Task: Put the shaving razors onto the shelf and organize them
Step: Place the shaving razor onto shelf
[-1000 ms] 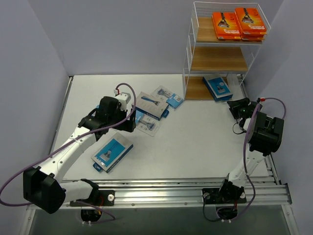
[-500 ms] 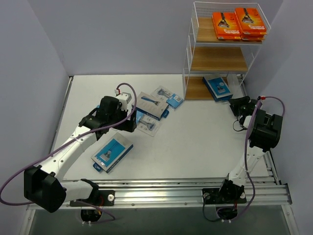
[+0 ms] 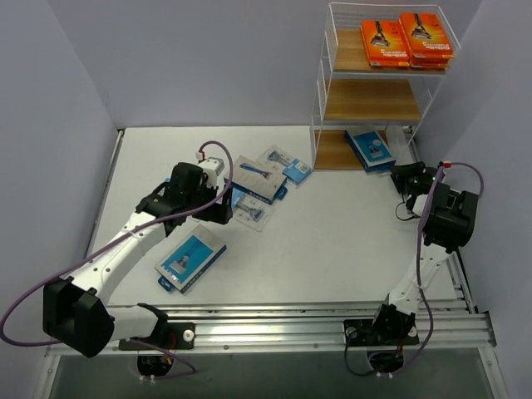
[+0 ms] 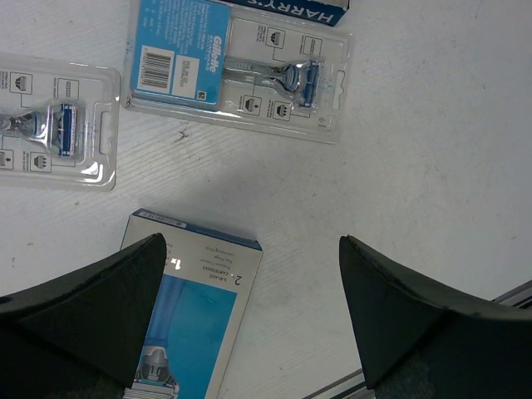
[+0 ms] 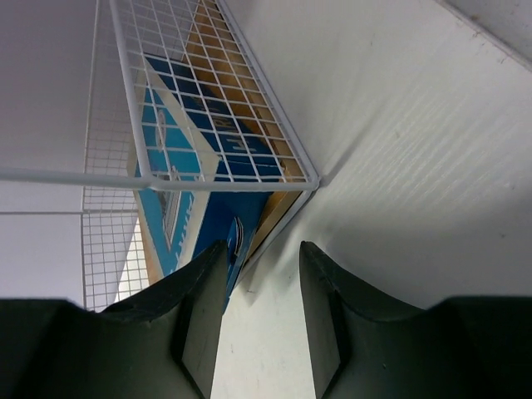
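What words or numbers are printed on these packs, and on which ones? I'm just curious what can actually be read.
"HARRY'S": dark blue box, top edge of the left wrist view.
"Gillette": blue card of the clear razor pack.
"2": white end of the blue-and-grey box; the print beside it is too small.
Too small or blurred: barcode digits, the second clear pack, the orange boxes and the blue box on the shelf.

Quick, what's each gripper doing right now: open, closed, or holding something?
Left gripper: wide open, holding nothing, over a blue razor box.
Right gripper: partly open, holding nothing, next to the shelf.
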`<state>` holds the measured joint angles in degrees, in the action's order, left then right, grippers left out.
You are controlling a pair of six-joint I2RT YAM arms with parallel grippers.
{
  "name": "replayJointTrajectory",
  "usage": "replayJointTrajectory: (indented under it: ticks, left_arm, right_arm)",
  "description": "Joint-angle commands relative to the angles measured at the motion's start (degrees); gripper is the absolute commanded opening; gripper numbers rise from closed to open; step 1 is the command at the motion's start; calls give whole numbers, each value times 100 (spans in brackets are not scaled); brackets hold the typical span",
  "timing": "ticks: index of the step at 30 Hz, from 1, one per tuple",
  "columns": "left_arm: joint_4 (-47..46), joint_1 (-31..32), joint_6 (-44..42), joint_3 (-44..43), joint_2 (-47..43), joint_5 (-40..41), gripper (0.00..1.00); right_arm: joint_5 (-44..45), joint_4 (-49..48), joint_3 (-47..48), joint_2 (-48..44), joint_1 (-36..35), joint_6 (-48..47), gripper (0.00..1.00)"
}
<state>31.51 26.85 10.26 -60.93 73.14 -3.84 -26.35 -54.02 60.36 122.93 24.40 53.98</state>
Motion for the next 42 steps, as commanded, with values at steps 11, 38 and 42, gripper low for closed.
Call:
replayJointTrajectory:
  ticks: [11, 38, 42]
  left_arm:
    - [-83, -48, -33, -323, 86, -161, 94]
    - [-57, -57, -24, -332, 112, -240, 94]
    - [-48, -57, -24, -332, 112, -249, 94]
  right_arm:
    - [-125, -328, 389, 222, -67, 166, 31]
    - [-239, -1198, 240, 424, -225, 1009, 4]
    - [-125, -1128, 108, 328, -225, 992, 0]
